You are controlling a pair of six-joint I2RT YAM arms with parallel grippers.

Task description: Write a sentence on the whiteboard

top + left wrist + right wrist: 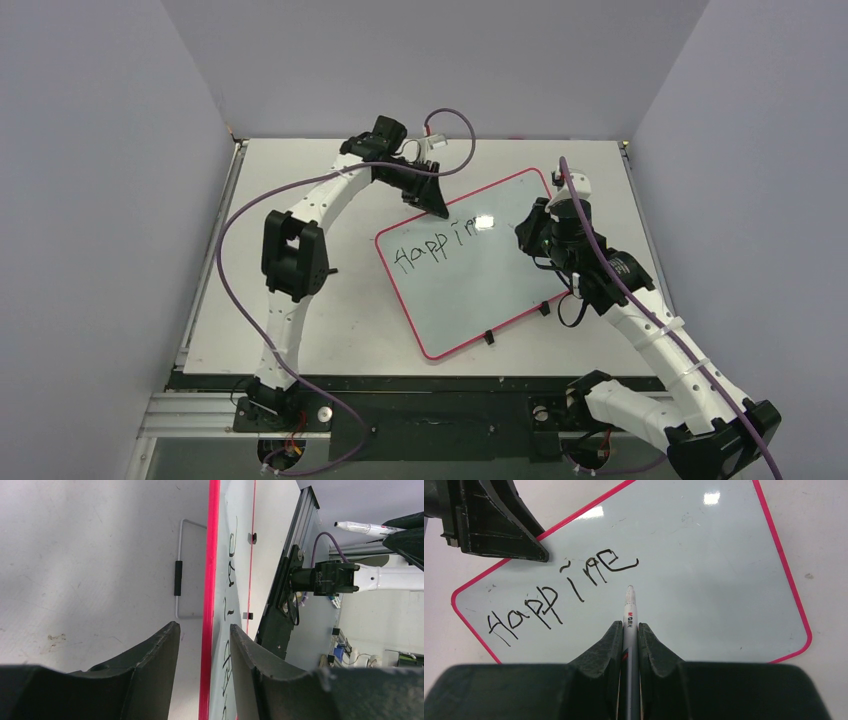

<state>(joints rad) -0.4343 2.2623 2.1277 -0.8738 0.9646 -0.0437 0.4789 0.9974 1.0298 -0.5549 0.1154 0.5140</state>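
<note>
Right gripper [628, 625] pinching the marker [630, 605] over the whiteboard [704, 580]; left gripper [202, 625] spread astride the board's red rim.
Top view: the whiteboard stands tilted up and askew on the table [300, 330], right of centre, with the left gripper at its far-left edge, the right gripper over its right half, and the sentence [430, 248] between them. Left wrist view: both fingers [160, 650] flank the rim, with a gap on each side. Right wrist view: the sentence reads "Happine"; the marker tip stands just beside the last letter's tail, and whether it touches the board cannot be told.
</note>
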